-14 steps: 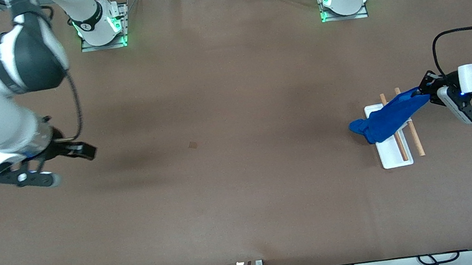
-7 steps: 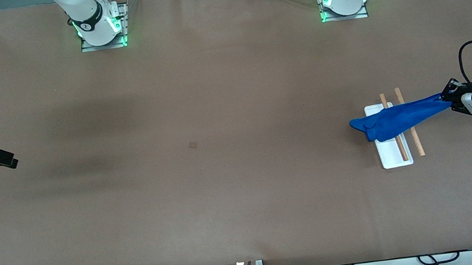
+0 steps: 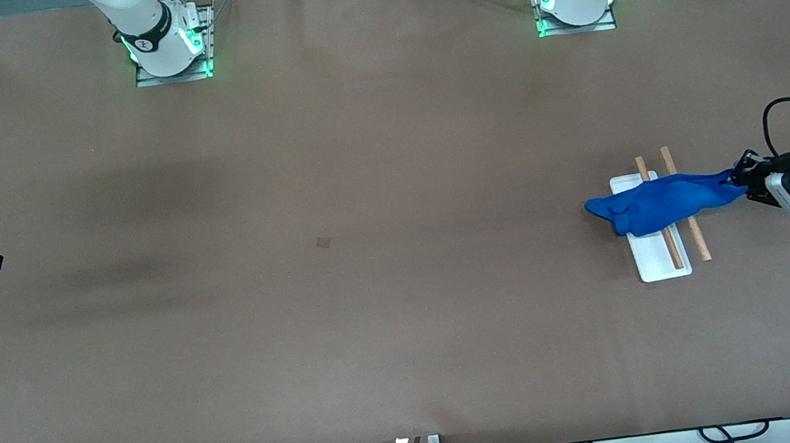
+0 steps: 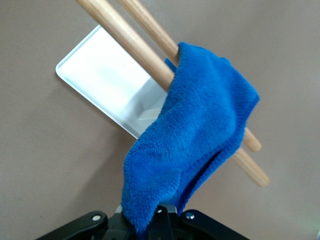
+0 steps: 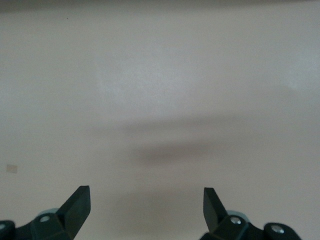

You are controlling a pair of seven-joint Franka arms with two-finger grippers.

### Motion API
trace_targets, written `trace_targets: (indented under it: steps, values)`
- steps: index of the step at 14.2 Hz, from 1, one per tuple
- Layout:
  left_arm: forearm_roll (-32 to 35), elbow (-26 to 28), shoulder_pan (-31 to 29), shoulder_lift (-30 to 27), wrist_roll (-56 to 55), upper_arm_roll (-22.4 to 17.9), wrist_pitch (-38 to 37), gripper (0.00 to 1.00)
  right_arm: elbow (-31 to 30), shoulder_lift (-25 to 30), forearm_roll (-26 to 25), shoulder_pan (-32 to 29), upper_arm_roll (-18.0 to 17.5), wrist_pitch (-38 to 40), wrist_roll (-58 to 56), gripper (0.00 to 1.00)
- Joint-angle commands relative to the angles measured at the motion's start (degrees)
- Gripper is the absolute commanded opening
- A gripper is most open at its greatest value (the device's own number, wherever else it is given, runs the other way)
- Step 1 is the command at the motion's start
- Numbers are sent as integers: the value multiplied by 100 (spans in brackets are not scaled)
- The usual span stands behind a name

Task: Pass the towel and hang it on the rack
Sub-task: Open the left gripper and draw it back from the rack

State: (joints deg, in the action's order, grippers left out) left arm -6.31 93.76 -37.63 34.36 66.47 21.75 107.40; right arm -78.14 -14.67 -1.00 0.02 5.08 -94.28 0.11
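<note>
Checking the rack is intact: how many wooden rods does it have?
2. Both rods run side by side above the rack's white base, at the left arm's end of the table: one over the base, the other just outside it. The towel drapes across both.

Only the rack with draped towel obstructs the table.

The towel, a small royal-blue cloth of fuzzy pile, is draped across both wooden rods of the rack and is drawn out into a long bunched strip. One corner is pinched in the closed left gripper at the left arm's end of the table, while its other end is bunched over the edge of the base toward the right arm's end. The rack, a flat white rectangular base carrying two parallel light-brown rods, is seen standing on the table.
</note>
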Motion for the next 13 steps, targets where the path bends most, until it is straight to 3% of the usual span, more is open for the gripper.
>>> trace_targets:
  steps: [1,3,4,7,8,9,13]
  values:
    - [68,-174,-156,307,357,75,158,1,-323,306,30,68,2,112,-46,100]
    - [68,-182,-245,474,384,75,229,1,-718,525,30,60,-24,-98,-46,100]
    - [51,-174,-254,501,436,84,264,6,-1120,761,21,60,-33,-351,-46,100]
    - [51,-182,-236,519,392,84,256,90,-2090,1334,21,51,-33,-801,-55,100]
    - [42,-182,-219,475,358,110,203,98,-2117,1361,12,51,-33,-767,-55,100]
    - [51,-182,-210,466,331,137,194,100,-2109,1361,12,51,-42,-758,-64,100]
    - [77,-243,-148,309,-152,330,-17,100,-1925,1388,-40,51,-51,-723,-152,100]
